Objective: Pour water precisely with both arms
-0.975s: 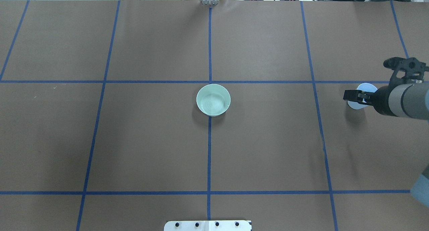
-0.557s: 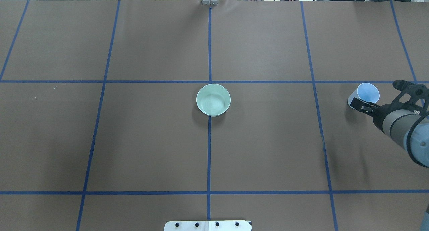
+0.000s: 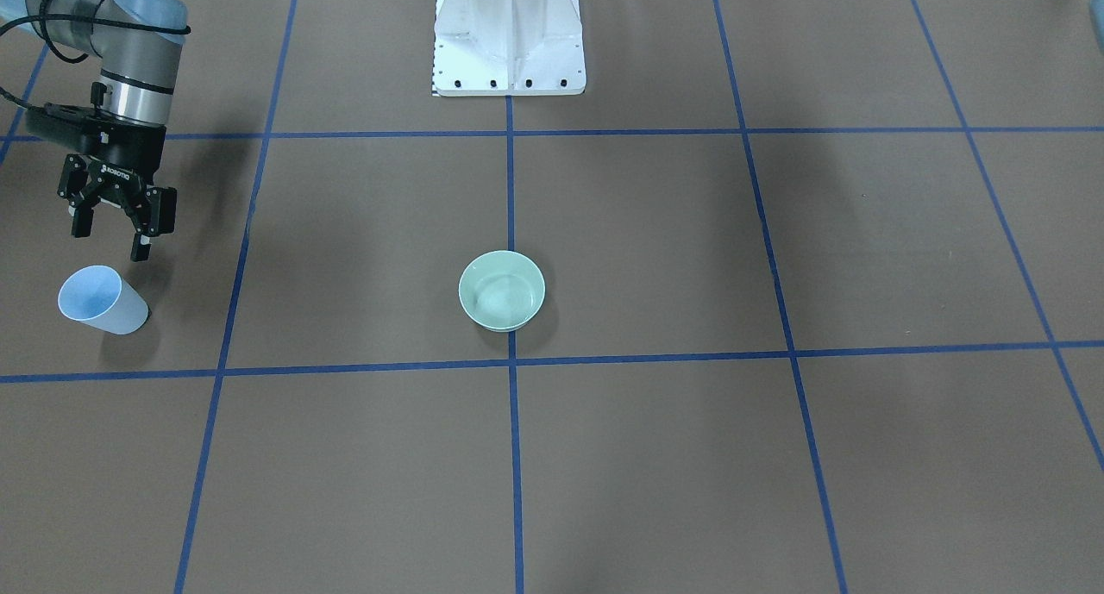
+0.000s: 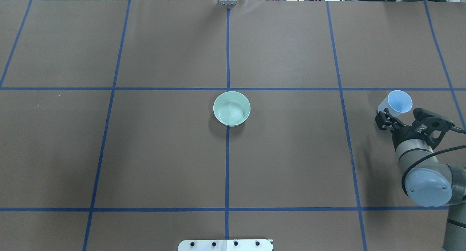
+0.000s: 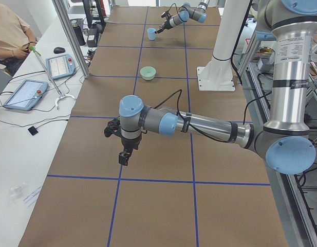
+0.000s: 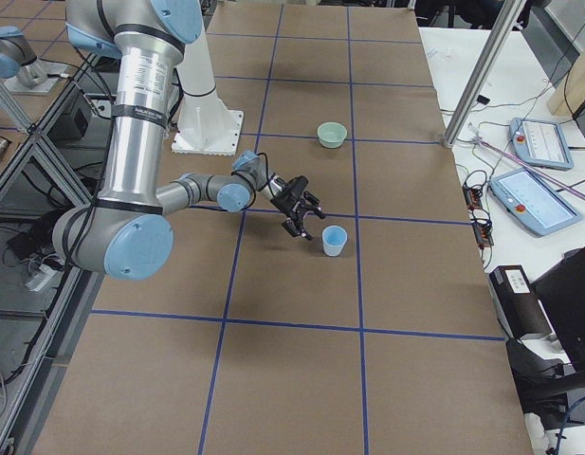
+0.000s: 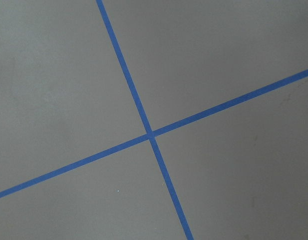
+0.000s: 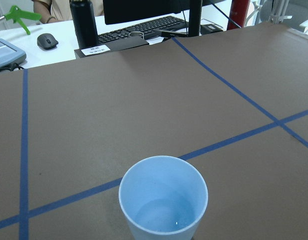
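Water (image 8: 166,221) is found low in the blue cup (image 3: 99,301), stood upright at middle left of the front view. Right fingers (image 3: 83,221) are held wide just beside it, seemingly to admit its wall; left fingers (image 5: 125,157) are open too.

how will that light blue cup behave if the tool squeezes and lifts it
Thin-walled and small, the cup is probably light and may flex under a hard squeeze. It tapers to a narrow base, so a sideways nudge could tip it. The little water inside would likely slosh.
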